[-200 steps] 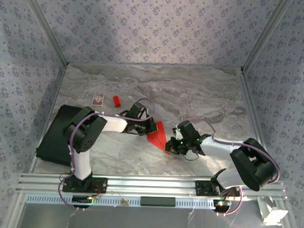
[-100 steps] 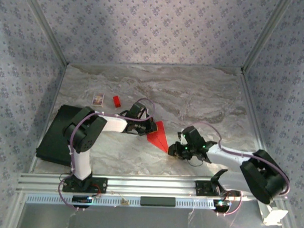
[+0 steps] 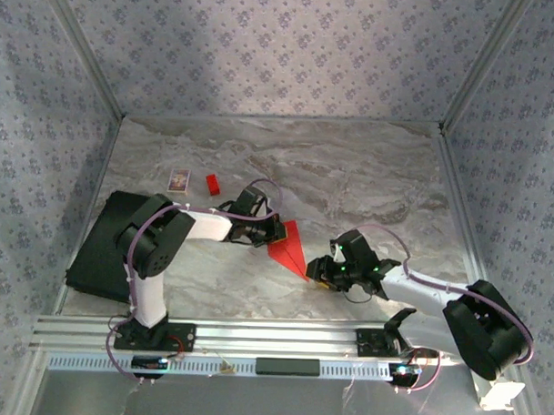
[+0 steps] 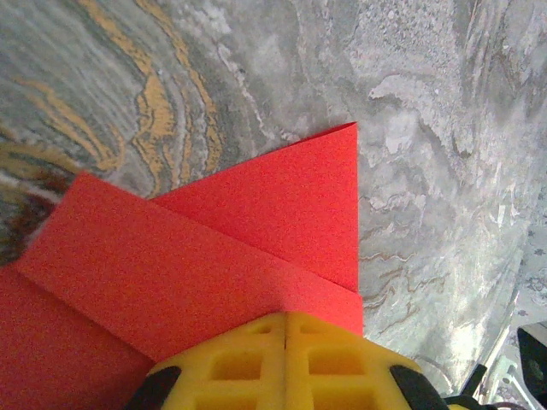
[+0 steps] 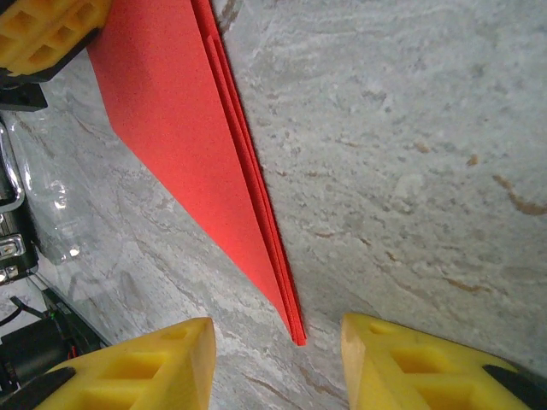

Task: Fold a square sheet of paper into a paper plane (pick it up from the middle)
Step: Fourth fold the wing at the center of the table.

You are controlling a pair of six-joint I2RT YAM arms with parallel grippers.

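top external view: the marble table (image 3: 369,174) has lots of bare room on the far side of the paper plane (image 3: 288,246). the plane lies flat. its long side runs from the left gripper (image 3: 272,231) at the wide end to the right gripper (image 3: 320,271) at the pointy end. the left fingers (image 4: 286,359) are pressed together on the red paper, maybe just pushing it down. the right fingers (image 5: 162,363) are spread, with the pointy end between them, so the right arm is nearer.
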